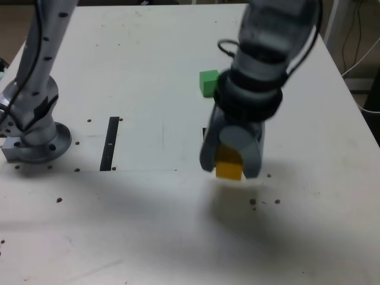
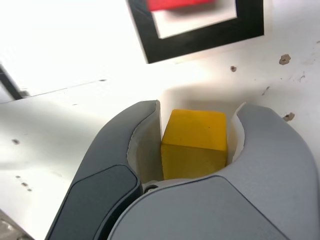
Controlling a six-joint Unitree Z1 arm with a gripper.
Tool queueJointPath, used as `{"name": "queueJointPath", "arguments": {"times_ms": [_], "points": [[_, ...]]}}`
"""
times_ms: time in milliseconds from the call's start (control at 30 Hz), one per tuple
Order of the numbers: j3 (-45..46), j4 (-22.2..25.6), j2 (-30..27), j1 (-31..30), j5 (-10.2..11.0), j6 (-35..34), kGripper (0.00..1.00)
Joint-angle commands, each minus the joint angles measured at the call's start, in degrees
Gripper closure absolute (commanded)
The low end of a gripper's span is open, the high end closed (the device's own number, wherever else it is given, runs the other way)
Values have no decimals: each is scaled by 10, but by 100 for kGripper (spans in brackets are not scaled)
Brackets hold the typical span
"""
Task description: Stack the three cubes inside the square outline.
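White tabletop (image 1: 148, 65), kinda scuffed, with little dark specks (image 1: 264, 202) scattered near the front. A narrow black strip (image 1: 111, 143) lies flat on it, and cables (image 1: 360, 35) hang past the table edge at the exterior view's right.

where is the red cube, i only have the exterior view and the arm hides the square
Observer: The red cube sits in the white centre of the square outline; the wrist view shows only its near edge.
Operator: is the yellow one properly gripped
Observer: Yes. In the wrist view the yellow cube sits between both fingers of the claw, with one finger against each side.
Operator: is it over the square yet
Observer: Not yet. In the wrist view the outline lies ahead of the fingertips, with bare table between them.
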Motion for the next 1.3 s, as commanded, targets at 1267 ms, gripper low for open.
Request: {"name": "queueJointPath", "arguments": {"times_ms": [1267], "points": [[9,18,-31,162,11,93,54]]}}
